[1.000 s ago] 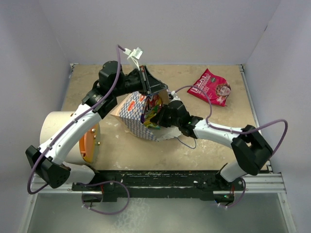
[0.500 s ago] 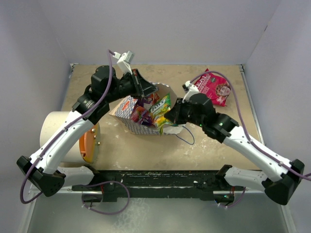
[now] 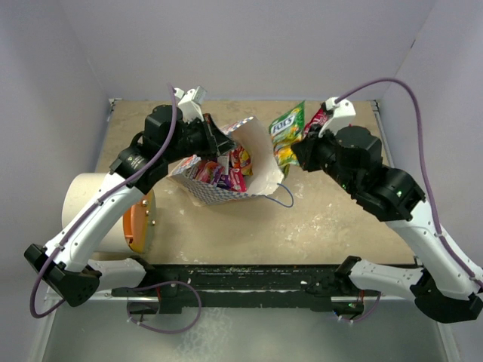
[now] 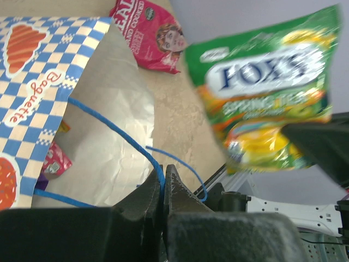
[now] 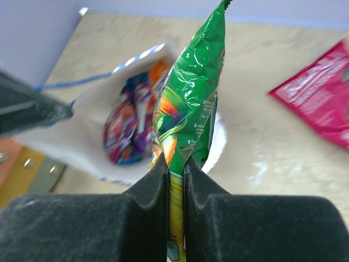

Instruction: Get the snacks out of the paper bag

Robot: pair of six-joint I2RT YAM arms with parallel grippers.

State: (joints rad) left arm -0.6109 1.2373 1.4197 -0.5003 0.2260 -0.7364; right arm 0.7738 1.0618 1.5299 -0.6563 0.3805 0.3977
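Paper bag lies on its side at centre of the top view, mouth gaping right. Left gripper is pinched shut on its blue cord handle at the bag's upper rim. Green-yellow packet hangs clear, just right of the mouth, with the right gripper clamped on its lower end. Red packet lies flat, upper right. Beige mottled table, pale walls on three sides. White cylinder at left edge. Count: one bag, two packets out, more packets inside, number unclear.
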